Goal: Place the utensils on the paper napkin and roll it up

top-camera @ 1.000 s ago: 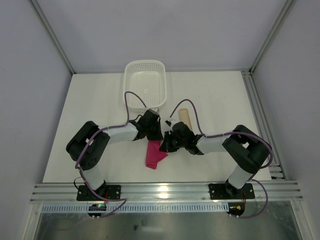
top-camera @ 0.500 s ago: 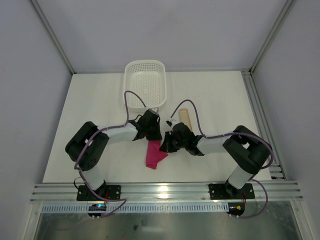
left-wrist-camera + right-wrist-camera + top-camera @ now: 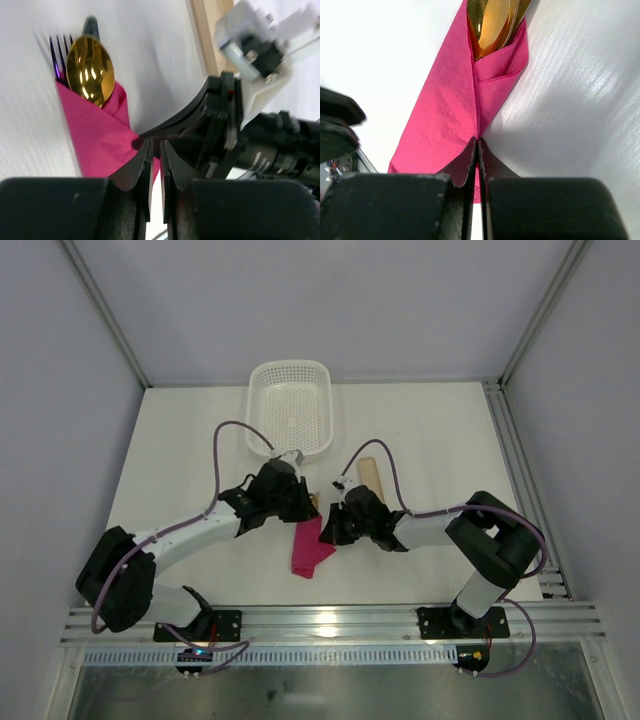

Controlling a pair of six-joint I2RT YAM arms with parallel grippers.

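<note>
Napkin (image 3: 309,552) lies centre frame in the top view, folded into a narrow bundle, long axis near-vertical and tilted toward lower left. Gold spoon (image 3: 90,70) and dark fork (image 3: 59,47) poke out of one end. Right gripper (image 3: 330,528) sits at the bundle's upper right edge, jaws closed on a napkin fold. Left gripper (image 3: 300,508) is just above the upper end, jaws almost together; pink shows in the slit, grip unclear. Strip (image 3: 370,476) and basket (image 3: 252,415) lie further up frame, probably not blocking the roll.

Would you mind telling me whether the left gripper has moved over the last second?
Yes. The left gripper has drawn back leftward, farther from the beige strip.
</note>
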